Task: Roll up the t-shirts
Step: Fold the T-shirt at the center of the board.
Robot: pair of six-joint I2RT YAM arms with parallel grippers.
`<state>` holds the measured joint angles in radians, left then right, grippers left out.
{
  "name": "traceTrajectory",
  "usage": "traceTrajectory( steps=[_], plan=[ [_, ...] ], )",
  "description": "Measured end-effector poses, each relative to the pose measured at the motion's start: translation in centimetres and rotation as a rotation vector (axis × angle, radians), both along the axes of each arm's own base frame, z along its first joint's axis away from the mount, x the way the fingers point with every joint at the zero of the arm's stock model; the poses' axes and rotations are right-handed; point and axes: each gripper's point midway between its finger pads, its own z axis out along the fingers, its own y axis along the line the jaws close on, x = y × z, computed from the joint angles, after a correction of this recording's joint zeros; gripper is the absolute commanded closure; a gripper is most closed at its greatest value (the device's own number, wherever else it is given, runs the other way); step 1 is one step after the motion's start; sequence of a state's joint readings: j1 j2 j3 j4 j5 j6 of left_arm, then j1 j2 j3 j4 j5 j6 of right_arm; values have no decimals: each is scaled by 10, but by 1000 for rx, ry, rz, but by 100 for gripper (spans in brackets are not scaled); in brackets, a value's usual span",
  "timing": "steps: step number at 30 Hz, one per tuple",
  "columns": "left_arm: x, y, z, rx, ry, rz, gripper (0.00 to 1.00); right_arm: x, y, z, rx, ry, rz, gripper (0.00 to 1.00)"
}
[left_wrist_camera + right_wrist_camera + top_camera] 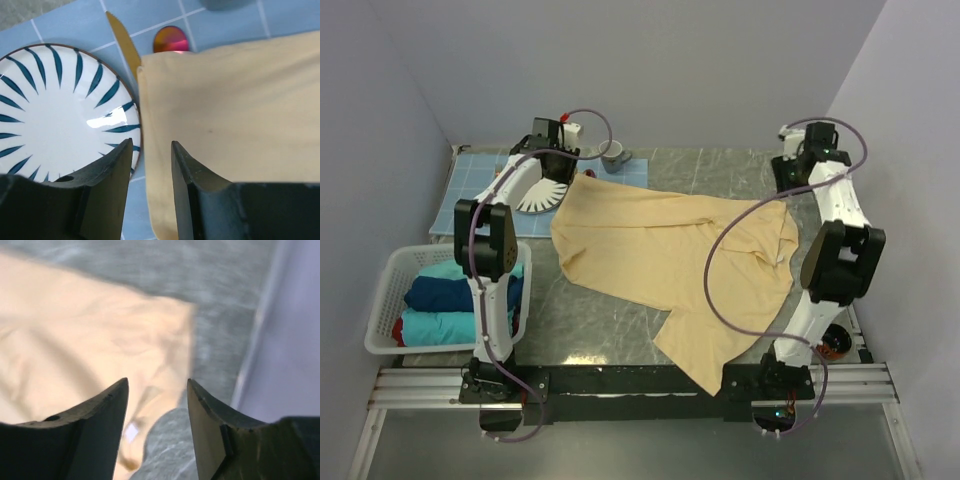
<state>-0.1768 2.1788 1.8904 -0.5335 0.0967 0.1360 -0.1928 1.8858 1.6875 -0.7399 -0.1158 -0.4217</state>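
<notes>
A large pale yellow-cream t-shirt lies spread across the grey marble table, one part hanging toward the near edge. My left gripper hovers at the shirt's far left corner, open and empty; in the left wrist view the shirt's edge lies under its jaws. My right gripper is open and empty above the shirt's far right corner. In the right wrist view I see blurred cloth and the small white neck label.
A white plate with blue stripes sits on a blue tiled mat, beside a gold knife and a reddish spoon. A grey mug stands behind. A white basket with folded blue and teal clothes is at the left.
</notes>
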Motion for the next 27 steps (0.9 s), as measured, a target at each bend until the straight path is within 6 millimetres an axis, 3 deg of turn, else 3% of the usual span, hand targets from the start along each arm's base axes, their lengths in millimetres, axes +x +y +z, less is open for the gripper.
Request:
traceTrajectory(
  steps=[2,4,6,9,11,17,27],
  plan=[
    [-7,-5,11,-24,-8,-22,58,-12,39,7,1,-12,155,46],
    [-11,-10,16,-45,-10,-37,58,-23,93,4,5,-12,356,50],
    [-17,-14,12,-62,8,-46,58,-36,144,-9,17,13,537,52],
    [-26,-16,1,-71,47,-51,58,-56,187,-35,30,85,704,56],
    [-31,-16,-5,-70,69,-52,58,-63,195,-51,30,131,744,57],
    [-47,-12,-11,-64,100,-50,58,-63,185,-85,-12,222,731,60],
    [-56,-9,-5,-56,94,-43,58,-67,168,-106,-84,291,674,63]
  ],
)
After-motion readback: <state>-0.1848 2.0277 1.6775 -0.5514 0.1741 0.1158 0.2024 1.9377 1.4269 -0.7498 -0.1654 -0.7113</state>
